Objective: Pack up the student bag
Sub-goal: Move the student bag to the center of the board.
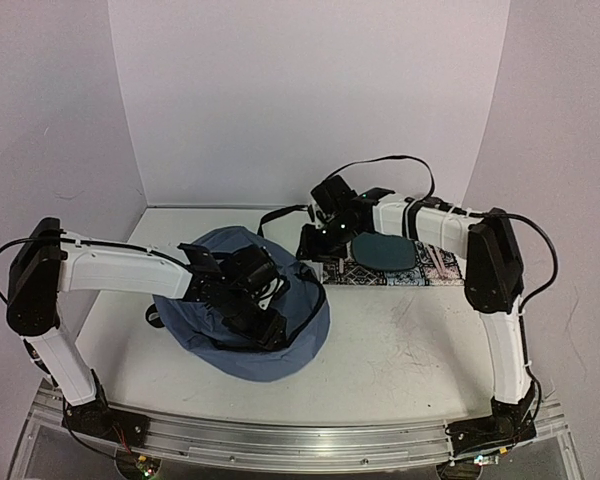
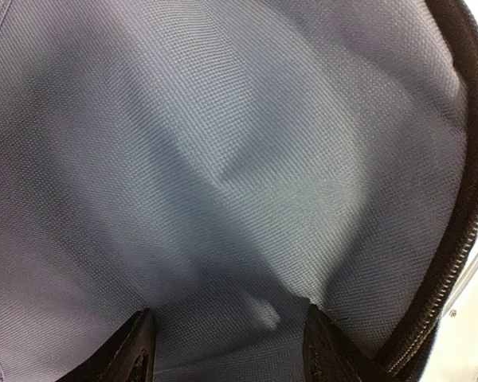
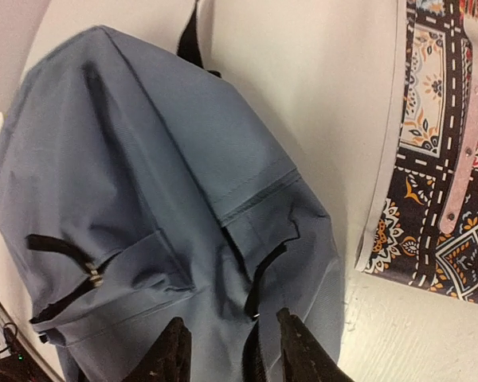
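Bag [image 1: 280, 350] lies on the bench [image 1: 410, 340], left of centre, with a black strap [image 1: 280, 214] trailing off its far end. Your left pincer [image 2: 223, 358] is down inside the bag's mouth. Its wrist view is filled with grey-blue lining, and the zip [image 2: 454, 263] curves along the right edge. The fingers stand well apart and I see nothing clamped between them, though the lining sits so close behind them that I can't rule out contact.

Your right pincer [image 3: 233, 350] hangs over the bag's far right edge, just beside the patterned mat [image 1: 435, 272]. Its fingers are partly spread, with the bag's front fabric below them, and it has hold of nothing. A black zip pull [image 3: 263, 274] on the front of the bag lies just ahead of the fingertips. On the mat rests a dark teal plate [image 1: 385, 250], apart from the bag.
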You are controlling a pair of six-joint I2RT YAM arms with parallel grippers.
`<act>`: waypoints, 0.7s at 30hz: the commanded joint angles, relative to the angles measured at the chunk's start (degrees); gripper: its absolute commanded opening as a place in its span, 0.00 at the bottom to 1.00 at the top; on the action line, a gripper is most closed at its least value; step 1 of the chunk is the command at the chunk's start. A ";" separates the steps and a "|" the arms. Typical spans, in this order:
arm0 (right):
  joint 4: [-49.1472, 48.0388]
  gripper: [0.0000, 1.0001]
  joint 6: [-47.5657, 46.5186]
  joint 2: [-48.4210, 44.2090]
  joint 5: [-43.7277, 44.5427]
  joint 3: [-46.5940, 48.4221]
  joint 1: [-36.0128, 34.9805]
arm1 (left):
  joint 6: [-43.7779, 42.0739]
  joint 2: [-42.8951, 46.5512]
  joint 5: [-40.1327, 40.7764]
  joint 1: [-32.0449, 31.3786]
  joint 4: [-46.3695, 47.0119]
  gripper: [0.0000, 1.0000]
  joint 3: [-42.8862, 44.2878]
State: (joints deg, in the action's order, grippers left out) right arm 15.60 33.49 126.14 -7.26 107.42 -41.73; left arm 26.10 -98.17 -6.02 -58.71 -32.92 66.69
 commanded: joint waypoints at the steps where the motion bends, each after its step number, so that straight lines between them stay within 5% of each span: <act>1: 4.26 0.43 0.31 4.84 -1.09 4.42 0.28 | 1.16 1.34 -1.13 -1.14 0.48 0.64 -1.10; 21: 4.30 0.47 -0.22 14.50 -5.68 12.01 1.21 | 2.12 2.47 -0.88 -1.50 0.49 0.63 -2.02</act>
State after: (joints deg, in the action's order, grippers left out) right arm 18.92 33.30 138.35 -11.57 118.10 -40.78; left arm 27.55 -98.10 -5.91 -59.43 -32.30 65.43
